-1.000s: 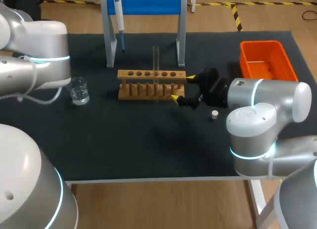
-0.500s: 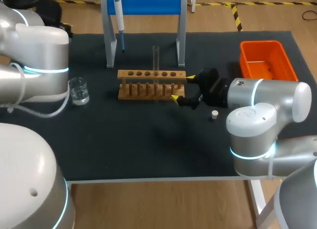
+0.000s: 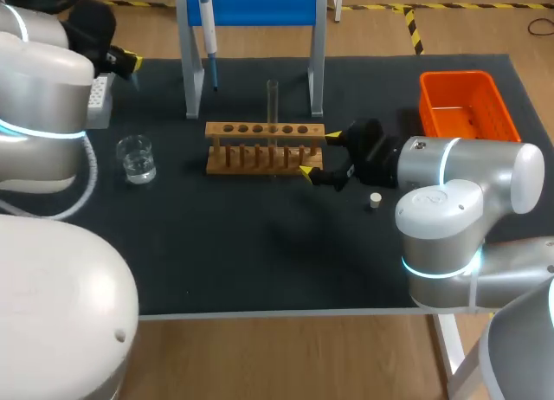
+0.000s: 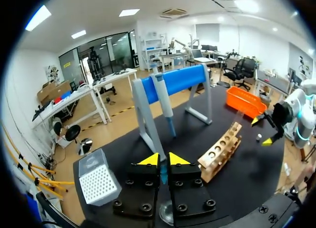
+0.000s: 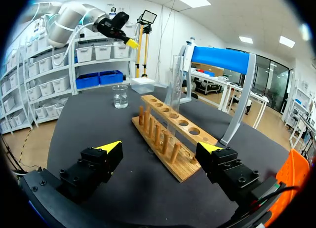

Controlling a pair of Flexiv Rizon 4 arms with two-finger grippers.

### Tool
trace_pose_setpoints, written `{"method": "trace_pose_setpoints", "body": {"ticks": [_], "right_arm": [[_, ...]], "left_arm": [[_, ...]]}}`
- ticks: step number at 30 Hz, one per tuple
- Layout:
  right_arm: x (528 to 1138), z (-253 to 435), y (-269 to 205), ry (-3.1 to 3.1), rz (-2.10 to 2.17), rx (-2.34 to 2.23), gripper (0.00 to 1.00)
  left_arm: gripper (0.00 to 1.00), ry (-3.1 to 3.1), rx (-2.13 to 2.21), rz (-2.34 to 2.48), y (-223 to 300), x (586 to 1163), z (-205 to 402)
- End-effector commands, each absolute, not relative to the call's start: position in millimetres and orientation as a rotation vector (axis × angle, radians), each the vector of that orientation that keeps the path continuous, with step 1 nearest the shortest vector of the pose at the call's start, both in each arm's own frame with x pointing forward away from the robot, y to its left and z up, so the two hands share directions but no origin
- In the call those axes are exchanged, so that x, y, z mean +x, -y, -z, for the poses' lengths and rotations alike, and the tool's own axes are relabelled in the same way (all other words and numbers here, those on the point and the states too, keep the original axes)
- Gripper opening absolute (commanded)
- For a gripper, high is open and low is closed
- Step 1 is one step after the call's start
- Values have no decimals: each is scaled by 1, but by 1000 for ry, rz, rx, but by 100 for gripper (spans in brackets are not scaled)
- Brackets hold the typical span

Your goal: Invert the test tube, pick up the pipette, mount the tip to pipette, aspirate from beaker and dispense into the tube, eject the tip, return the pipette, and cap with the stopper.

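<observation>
A clear test tube (image 3: 273,106) stands upright in the wooden rack (image 3: 265,147). My right gripper (image 3: 318,154) is open at the rack's right end, its fingers level with the rack (image 5: 173,136) and nothing between them; the test tube (image 5: 173,90) rises ahead of it. The pipette (image 3: 208,32) hangs on the blue stand (image 3: 260,6). My left gripper (image 3: 124,65) is shut on a pipette tip, high at the far left over the white tip box (image 3: 99,101). From the left wrist, the pipette (image 4: 163,97) hangs ahead of the left gripper (image 4: 160,161). A beaker (image 3: 137,158) of water sits left of the rack. The stopper (image 3: 375,200) lies by my right arm.
An orange bin (image 3: 463,106) stands at the back right. The tip box (image 4: 98,183) is beside my left gripper. The stand's legs flank the space behind the rack. Dark mat in front of the rack is bare.
My left arm has swung its gripper to the right, bringing it into view above the tip box. The right arm, rack and tube have not moved.
</observation>
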State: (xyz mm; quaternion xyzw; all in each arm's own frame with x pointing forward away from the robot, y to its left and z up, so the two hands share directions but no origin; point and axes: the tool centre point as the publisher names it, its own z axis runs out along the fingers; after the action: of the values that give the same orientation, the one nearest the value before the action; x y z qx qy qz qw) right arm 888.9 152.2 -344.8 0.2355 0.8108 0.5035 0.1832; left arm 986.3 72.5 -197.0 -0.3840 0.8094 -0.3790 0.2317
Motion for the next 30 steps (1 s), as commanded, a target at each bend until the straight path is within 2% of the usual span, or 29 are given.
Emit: {"method": "trace_pose_setpoints", "body": {"ticks": [1,12,20,30], "right_arm": [[888,344,-151,-2290,-1421,664,100],[888,344,-151,-2290,-1421,664,100],[888,344,-151,-2290,-1421,664,100],[888,344,-151,-2290,-1421,664,100]], "left_arm": [[0,-2295,-1039,1084,-84,972,181],[0,-2295,-1039,1084,-84,972,181],[0,-2439,-957,1090,-15,915,171],[0,-2560,-873,1111,65,872,160]]}}
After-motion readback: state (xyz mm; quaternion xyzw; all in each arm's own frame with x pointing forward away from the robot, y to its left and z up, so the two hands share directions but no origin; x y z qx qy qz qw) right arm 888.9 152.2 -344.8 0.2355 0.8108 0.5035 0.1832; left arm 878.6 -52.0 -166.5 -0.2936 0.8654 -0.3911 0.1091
